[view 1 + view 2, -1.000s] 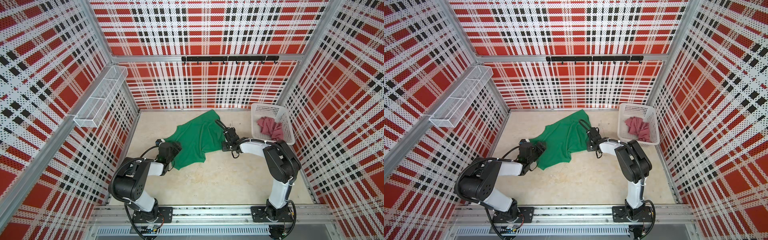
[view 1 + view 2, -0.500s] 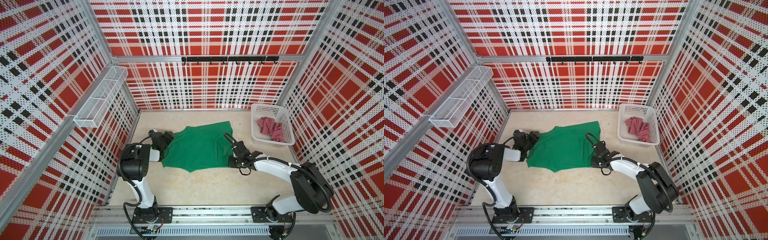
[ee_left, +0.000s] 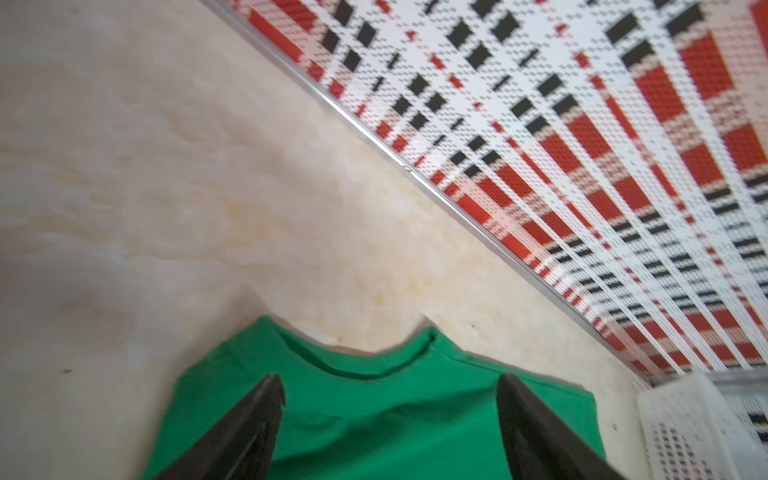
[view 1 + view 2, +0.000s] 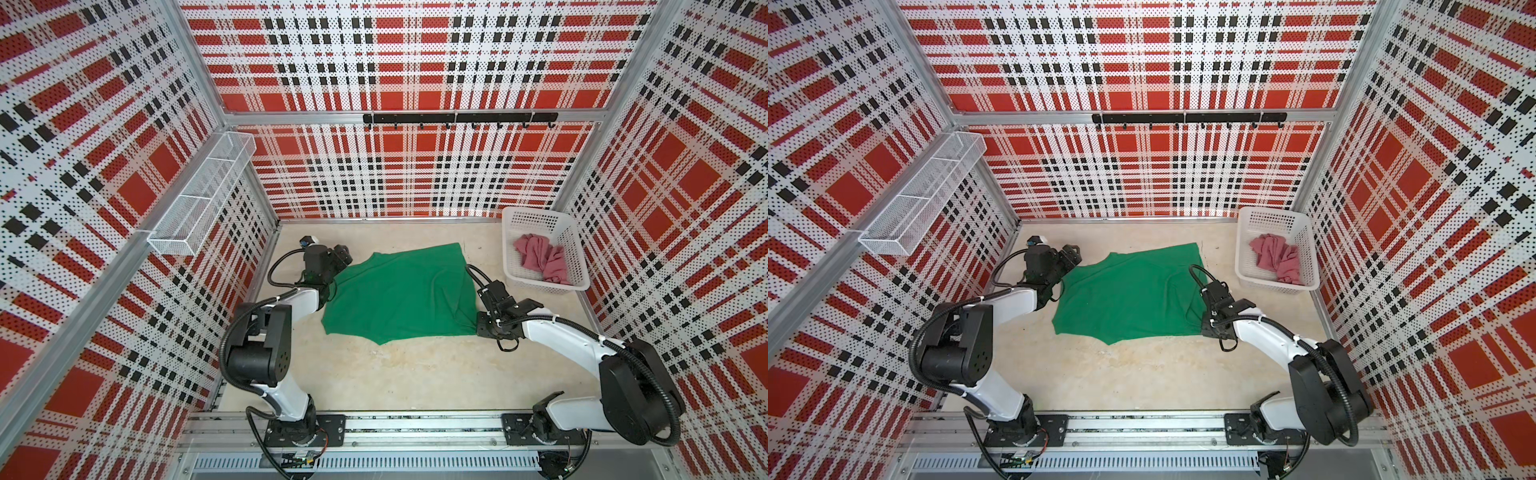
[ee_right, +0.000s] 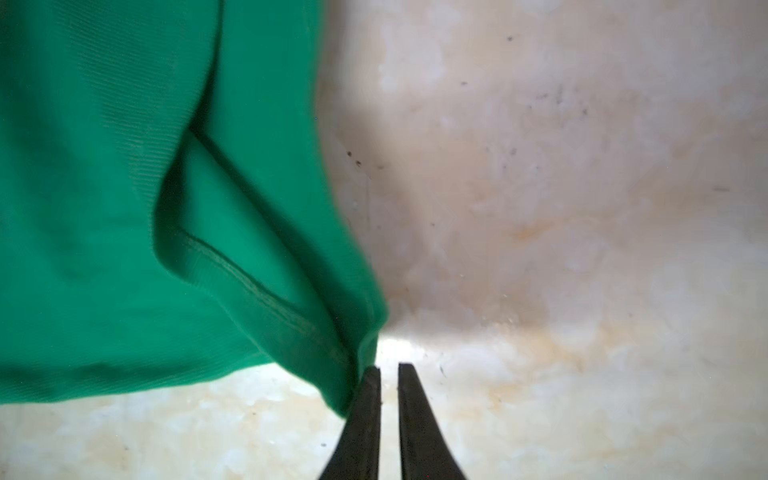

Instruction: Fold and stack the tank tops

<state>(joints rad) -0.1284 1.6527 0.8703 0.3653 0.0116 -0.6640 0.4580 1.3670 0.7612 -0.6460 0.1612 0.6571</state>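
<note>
Just a beige, blotchy tabletop (image 4: 415, 374), kinda stained in spots. Carries a green tank top (image 4: 399, 291) spread mostly flat between the left gripper (image 4: 347, 259) and the right gripper (image 4: 478, 328), one corner right at the right one's tip. Also holds a white basket (image 4: 544, 284) just past the right gripper, clear of the cloth.

Green tank top (image 4: 399, 291), red-plaid walls (image 4: 415, 174)

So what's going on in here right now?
The green tank top lies spread nearly flat on the table between the two arms. The left gripper is wide open over its neckline end; the right gripper sits at a hem corner, jaws barely parted, no cloth between them. The pink tank top is bunched in the white basket. Nothing is folded yet.
</note>
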